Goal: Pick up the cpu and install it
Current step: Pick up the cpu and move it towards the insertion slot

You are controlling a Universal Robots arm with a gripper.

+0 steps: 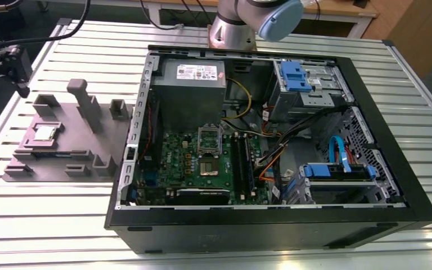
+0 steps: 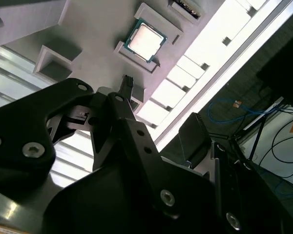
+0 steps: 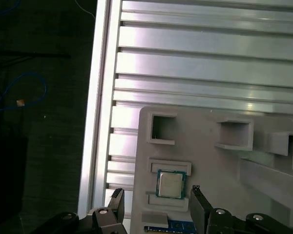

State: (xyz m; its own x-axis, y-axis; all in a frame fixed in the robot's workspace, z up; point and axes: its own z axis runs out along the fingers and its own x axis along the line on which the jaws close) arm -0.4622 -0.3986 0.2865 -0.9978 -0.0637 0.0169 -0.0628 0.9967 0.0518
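The cpu (image 1: pixel 45 133), a small square chip with a silvery top, lies flat in a recess of the grey fixture block (image 1: pixel 88 140) at the exterior view's left. In the first wrist view the cpu (image 3: pixel 171 184) lies between the two black fingertips (image 3: pixel 116 195) of my gripper (image 3: pixel 156 193), which hangs above it, open and empty. The second wrist view has the cpu (image 2: pixel 145 40) beyond one fingertip (image 2: pixel 127 80). In the exterior view my gripper (image 1: pixel 19 81) hovers over the table's edge beside the block. The motherboard (image 1: pixel 189 157) with its silver socket frame (image 1: pixel 210 138) lies inside the open computer case (image 1: pixel 381 185).
The grey fixture block carries upright posts (image 1: pixel 85 104) and other recesses (image 3: pixel 162 129). A grey power supply (image 1: pixel 189 76), blue drive bays (image 1: pixel 295 76) and loose cables (image 1: pixel 276 152) fill the case. The slatted aluminium table (image 1: pixel 51 214) ends close to the block, with dark floor (image 3: pixel 39 122) beyond.
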